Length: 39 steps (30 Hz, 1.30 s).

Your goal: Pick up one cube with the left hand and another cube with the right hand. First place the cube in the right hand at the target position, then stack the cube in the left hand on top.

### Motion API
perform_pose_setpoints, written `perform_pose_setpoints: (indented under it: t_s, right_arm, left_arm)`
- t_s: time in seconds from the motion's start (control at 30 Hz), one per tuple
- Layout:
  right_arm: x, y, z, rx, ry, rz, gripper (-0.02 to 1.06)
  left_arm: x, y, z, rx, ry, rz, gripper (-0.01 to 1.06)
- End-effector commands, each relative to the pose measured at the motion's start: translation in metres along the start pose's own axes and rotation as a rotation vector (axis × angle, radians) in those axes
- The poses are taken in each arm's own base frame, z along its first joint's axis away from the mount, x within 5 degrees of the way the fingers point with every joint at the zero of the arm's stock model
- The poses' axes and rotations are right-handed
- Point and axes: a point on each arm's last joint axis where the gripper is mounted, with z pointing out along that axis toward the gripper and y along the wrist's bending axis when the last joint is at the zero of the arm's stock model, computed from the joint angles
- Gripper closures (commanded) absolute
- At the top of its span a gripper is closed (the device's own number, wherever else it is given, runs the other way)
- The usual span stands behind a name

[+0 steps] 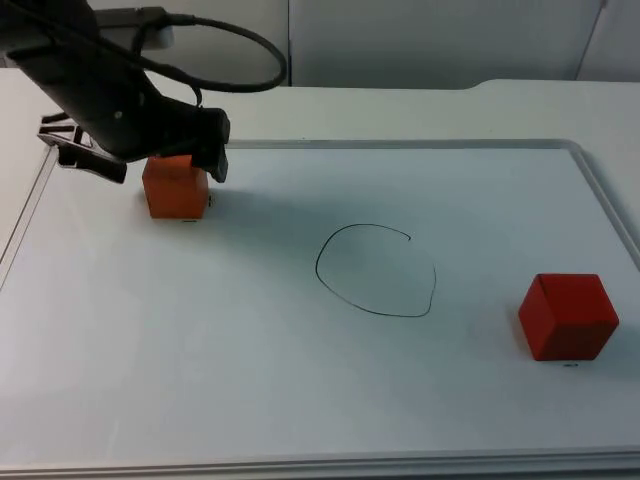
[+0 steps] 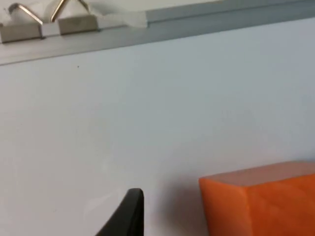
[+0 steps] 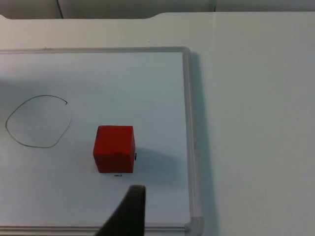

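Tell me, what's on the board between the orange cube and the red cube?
Between the orange cube and the red cube lies only a hand-drawn black circle on the bare whiteboard, as the top view shows.

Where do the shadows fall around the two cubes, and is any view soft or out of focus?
Top view: the left gripper and arm darken the board around the orange cube; the red cube casts little shadow. Right wrist view: a soft shadow lies beside the red cube toward the board's frame. Left wrist view: the close orange cube looks soft-edged.
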Motion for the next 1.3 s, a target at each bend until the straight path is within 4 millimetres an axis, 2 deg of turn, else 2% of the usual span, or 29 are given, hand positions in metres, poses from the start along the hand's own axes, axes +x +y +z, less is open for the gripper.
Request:
perform_pose_setpoints:
  t_s: [0.0, 0.2, 0.23, 0.3, 0.33, 0.47, 0.5, 0.57, 0.6, 0.67, 0.7, 0.77, 0.8, 0.83, 0.87, 0.9, 1.0, 1.03, 1.13, 1.17, 1.2, 1.23, 1.27]
  right_arm:
    - [0.000, 0.000, 0.001, 0.013, -0.006, 0.001, 0.00]
    - [0.000, 0.000, 0.001, 0.013, -0.006, 0.001, 0.00]
    - [0.000, 0.000, 0.001, 0.013, -0.006, 0.001, 0.00]
    - [0.000, 0.000, 0.001, 0.013, -0.006, 0.001, 0.00]
    - [0.000, 0.000, 0.001, 0.013, -0.006, 0.001, 0.00]
    - [0.000, 0.000, 0.001, 0.013, -0.006, 0.001, 0.00]
    - [0.000, 0.000, 0.001, 0.013, -0.006, 0.001, 0.00]
    - [0.000, -0.001, 0.001, 0.015, -0.006, 0.000, 0.00]
    - [0.000, -0.001, 0.001, 0.015, -0.006, 0.000, 0.00]
    - [0.000, -0.001, 0.001, 0.015, -0.006, 0.000, 0.00]
    - [0.000, -0.001, 0.001, 0.015, -0.006, 0.000, 0.00]
    - [0.000, -0.001, 0.001, 0.015, -0.006, 0.000, 0.00]
    - [0.000, -0.001, 0.001, 0.015, -0.006, 0.000, 0.00]
    - [0.000, -0.001, 0.001, 0.015, -0.006, 0.000, 0.00]
    - [0.000, -0.001, 0.001, 0.015, -0.006, 0.000, 0.00]
    - [0.000, -0.001, 0.001, 0.015, -0.006, 0.000, 0.00]
    - [0.000, -0.001, 0.001, 0.015, -0.006, 0.000, 0.00]
    - [0.000, -0.001, 0.001, 0.015, -0.006, 0.000, 0.00]
    - [0.000, 0.000, 0.001, 0.013, -0.006, 0.001, 0.00]
    - [0.000, 0.000, 0.001, 0.013, -0.006, 0.001, 0.00]
    - [0.000, 0.000, 0.001, 0.011, -0.006, -0.002, 0.00]
    - [0.000, 0.001, 0.001, -0.006, -0.007, -0.019, 0.00]
    - [0.000, 0.003, 0.001, -0.025, -0.007, -0.047, 0.00]
  left_arm:
    - [-0.002, -0.002, 0.003, -0.001, -0.022, -0.006, 0.00]
    - [-0.003, -0.001, 0.005, -0.005, -0.038, -0.004, 0.03]
    - [-0.003, -0.001, 0.005, -0.005, -0.038, -0.004, 0.07]
    - [-0.003, -0.001, 0.005, -0.005, -0.038, -0.004, 0.20]
    - [-0.003, -0.001, 0.005, -0.005, -0.038, -0.004, 0.20]
    - [-0.001, -0.002, 0.002, 0.001, -0.007, -0.006, 0.74]
    - [-0.001, -0.002, 0.002, 0.001, -0.007, -0.006, 0.74]
    - [-0.004, -0.005, -0.007, 0.008, 0.003, -0.004, 1.01]
    - [-0.007, -0.007, -0.017, 0.015, 0.003, -0.005, 1.05]
    - [-0.018, -0.013, -0.043, 0.035, -0.011, -0.021, 1.05]
    - [-0.018, -0.013, -0.043, 0.035, -0.011, -0.021, 1.05]
    - [-0.030, -0.020, -0.082, 0.056, -0.056, -0.005, 1.05]
    - [-0.038, -0.024, -0.109, 0.067, -0.108, 0.006, 1.05]
    - [-0.038, -0.024, -0.109, 0.067, -0.108, 0.006, 1.05]
    - [-0.044, -0.028, -0.138, 0.074, -0.167, 0.022, 1.05]
    - [-0.049, -0.032, -0.181, 0.080, -0.253, 0.047, 1.05]
    - [-0.042, -0.039, -0.282, 0.072, -0.448, 0.117, 1.05]
    - [-0.042, -0.039, -0.282, 0.072, -0.448, 0.117, 1.05]
    - [-0.014, -0.039, -0.365, 0.030, -0.570, 0.188, 1.05]
    - [-0.014, -0.039, -0.365, 0.030, -0.570, 0.188, 1.05]
    - [-0.002, -0.038, -0.385, 0.011, -0.590, 0.206, 1.05]
    - [0.020, -0.035, -0.415, -0.015, -0.638, 0.228, 1.05]
    - [0.037, -0.033, -0.431, -0.026, -0.664, 0.236, 1.05]
